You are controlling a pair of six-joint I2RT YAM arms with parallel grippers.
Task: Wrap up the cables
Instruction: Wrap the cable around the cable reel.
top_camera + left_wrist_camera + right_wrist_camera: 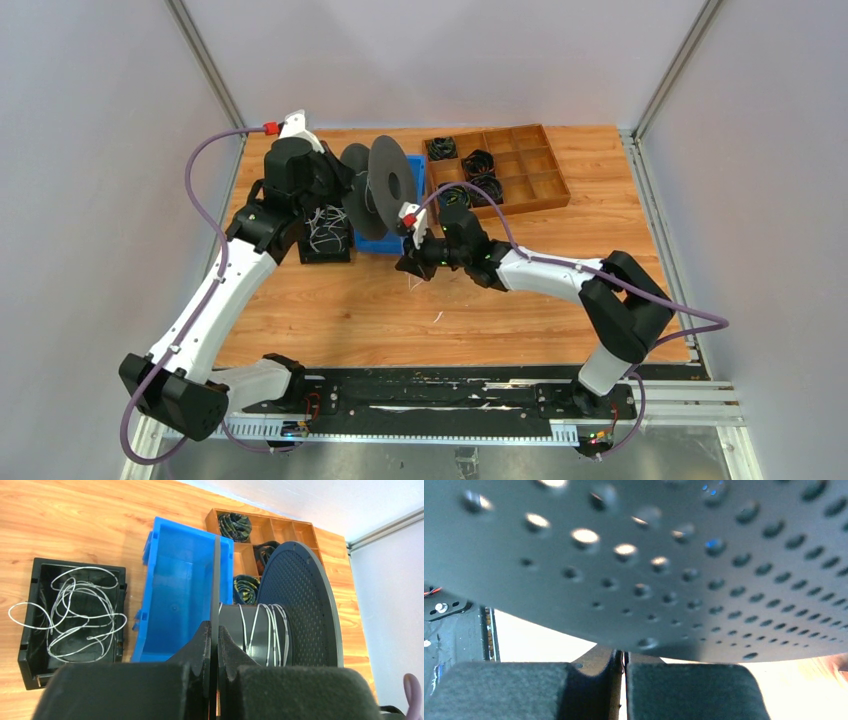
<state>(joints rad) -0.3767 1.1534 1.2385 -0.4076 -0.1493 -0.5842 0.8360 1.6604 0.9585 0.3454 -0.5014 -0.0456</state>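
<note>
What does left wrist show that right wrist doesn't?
Left wrist only: thin whitish-grey wire looped in a black plastic tray and wound on the dark grey perforated plastic spool, blue plastic bin, brown wooden divided tray, left tool clamping a flange edge. Right wrist only: right tool, shut. Both: that spool's perforated flange.

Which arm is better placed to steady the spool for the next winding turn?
Left. The left jaws are shut on one spool flange, beside the cables wound on the hub. The right jaws are shut beside the other flange, apparently holding a cable.
</note>
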